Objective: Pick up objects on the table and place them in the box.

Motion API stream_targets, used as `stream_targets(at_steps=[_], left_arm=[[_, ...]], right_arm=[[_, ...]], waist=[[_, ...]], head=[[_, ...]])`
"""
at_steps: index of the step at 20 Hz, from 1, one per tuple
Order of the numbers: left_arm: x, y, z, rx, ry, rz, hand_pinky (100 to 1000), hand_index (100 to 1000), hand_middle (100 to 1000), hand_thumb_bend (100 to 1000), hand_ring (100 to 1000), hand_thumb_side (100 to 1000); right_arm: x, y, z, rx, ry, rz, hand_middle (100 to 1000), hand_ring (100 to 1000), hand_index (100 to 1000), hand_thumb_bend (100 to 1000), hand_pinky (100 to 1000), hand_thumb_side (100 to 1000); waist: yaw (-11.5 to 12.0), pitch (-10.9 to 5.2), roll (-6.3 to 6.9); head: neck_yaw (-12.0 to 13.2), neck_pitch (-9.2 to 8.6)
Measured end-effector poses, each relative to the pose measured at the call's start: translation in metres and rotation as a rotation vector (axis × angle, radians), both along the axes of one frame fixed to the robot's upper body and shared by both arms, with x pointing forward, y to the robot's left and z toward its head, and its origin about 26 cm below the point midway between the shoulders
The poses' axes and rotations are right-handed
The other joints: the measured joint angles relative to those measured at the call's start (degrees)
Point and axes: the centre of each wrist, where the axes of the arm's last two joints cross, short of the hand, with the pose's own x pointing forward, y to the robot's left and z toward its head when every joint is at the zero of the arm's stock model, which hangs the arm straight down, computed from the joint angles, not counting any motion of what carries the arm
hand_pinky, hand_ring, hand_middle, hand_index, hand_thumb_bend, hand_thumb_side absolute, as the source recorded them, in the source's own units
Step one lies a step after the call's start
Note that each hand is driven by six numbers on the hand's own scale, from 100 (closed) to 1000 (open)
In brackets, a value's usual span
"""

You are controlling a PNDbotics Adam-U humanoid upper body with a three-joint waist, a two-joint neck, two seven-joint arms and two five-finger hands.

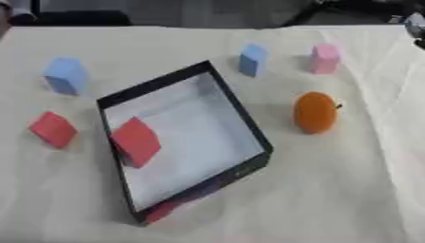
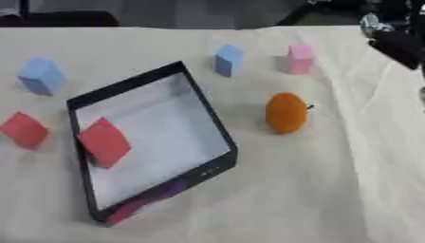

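Note:
A black box [image 1: 241,110] with a pale floor lies askew mid-table. One red block [image 1: 135,141] sits inside it by the left wall. Outside, a second red block [image 1: 53,128] lies left of the box, and a light blue block [image 1: 66,75] stands behind that. Another blue block [image 1: 252,60] and a pink block [image 1: 324,59] stand beyond the box. An orange [image 1: 315,112] rests to its right. A dark part of my right arm or hand [image 2: 394,42] shows at the upper right, far from all of them. My left hand is out of view.
A red and purple print marks the box's near outer side. The cream cloth [image 1: 332,190] covering the table is wrinkled along the right side. Dark equipment runs along the far edge.

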Motion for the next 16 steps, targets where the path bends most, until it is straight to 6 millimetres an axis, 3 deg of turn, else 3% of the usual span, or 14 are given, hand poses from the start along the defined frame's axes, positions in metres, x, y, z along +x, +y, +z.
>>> stream_targets(at_steps=[6, 16], left_arm=[[0.000, 0.000, 0.000, 0.018, 0.008, -0.009, 902, 905, 847, 557, 852, 763], [0.000, 0.000, 0.000, 0.032, 0.015, -0.020, 902, 904, 849, 555, 853, 765]], right_arm=[[-0.002, -0.008, 0.033, -0.284, 0.208, 0.074, 829, 834, 861, 282, 857, 507], [0.010, 0.010, 0.068, -0.531, 0.406, 0.281, 832, 849, 873, 395, 863, 462]], waist=[[0.4, 0.00, -0.47], [0.7, -0.01, -1.00]], head=[[-1.6, 0.00], [-2.6, 0.01]])
